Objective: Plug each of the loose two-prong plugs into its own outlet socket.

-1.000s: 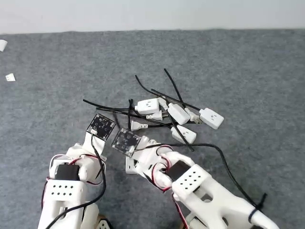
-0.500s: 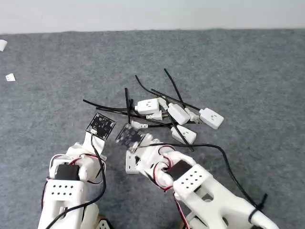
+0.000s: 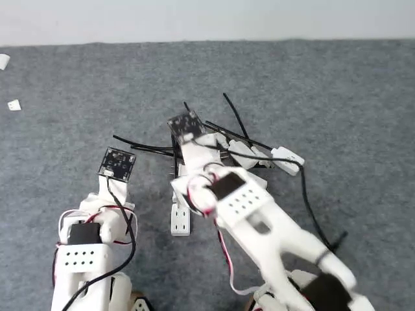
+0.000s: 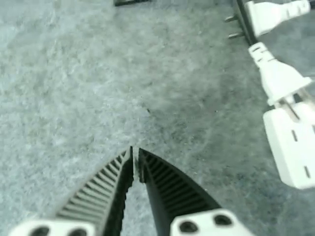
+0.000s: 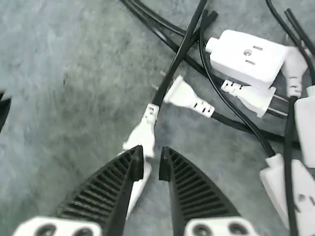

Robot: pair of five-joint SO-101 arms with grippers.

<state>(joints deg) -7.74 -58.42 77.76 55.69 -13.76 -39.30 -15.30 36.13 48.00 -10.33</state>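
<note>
Several white two-prong plugs and outlet sockets on black cords lie tangled on the grey carpet (image 3: 337,91). My right arm (image 3: 240,197) stretches over this pile. My right gripper (image 5: 149,156) hovers with a narrow gap between its fingers, just above a slim white plug (image 5: 141,132) whose body runs beneath the gap. Beyond it lie another plug (image 5: 189,100) with bare prongs and a socket (image 5: 248,55). My left gripper (image 4: 134,153) is shut and empty over bare carpet, with a plug (image 4: 278,78) and a socket (image 4: 290,142) off to one side.
A separate white socket block (image 3: 180,220) rests on the carpet between the two arms. One socket (image 3: 287,159) sits at the pile's right end. Two small white scraps (image 3: 13,104) lie far left. A pale wall (image 3: 207,19) borders the back.
My right arm has swung forward from beside my left gripper to over the pile of plugs. My left arm has shifted slightly to the left.
</note>
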